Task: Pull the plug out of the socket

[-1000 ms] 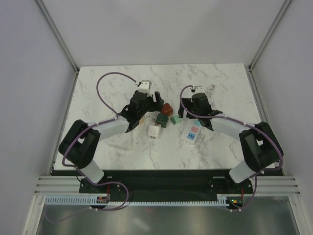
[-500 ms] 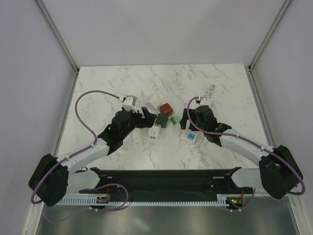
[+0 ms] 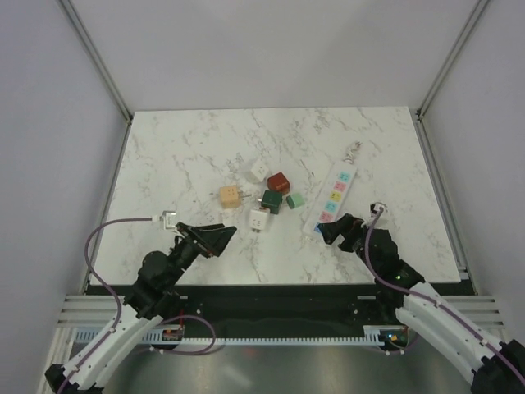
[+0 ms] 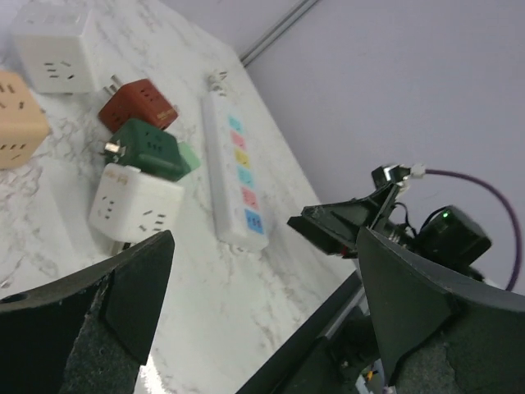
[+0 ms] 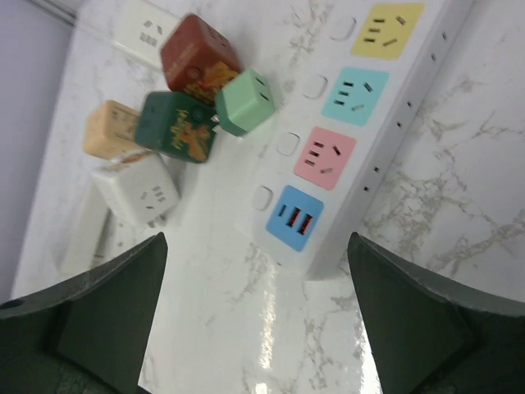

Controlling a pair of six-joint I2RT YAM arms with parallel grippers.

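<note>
Socket (image 3: 332,199) lies flat on the right half of the table (image 3: 180,164), slanted, its near end toward the right arm. All outlets show bare.

Six cube plugs sit loose to its left:
- mint plug (image 5: 246,101) just beside the socket's edge
- green plug (image 5: 176,125) against the mint one
- red plug (image 5: 199,56) just beyond them
- white plug (image 5: 138,190) nearest the arms
- tan plug (image 5: 111,129) and far white plug (image 5: 146,29) further left

Left gripper (image 3: 220,240) is raised well above the table near its front edge, jaws wide, empty. Right gripper (image 3: 335,228) is just off the socket's near end, jaws wide, holding nothing.
</note>
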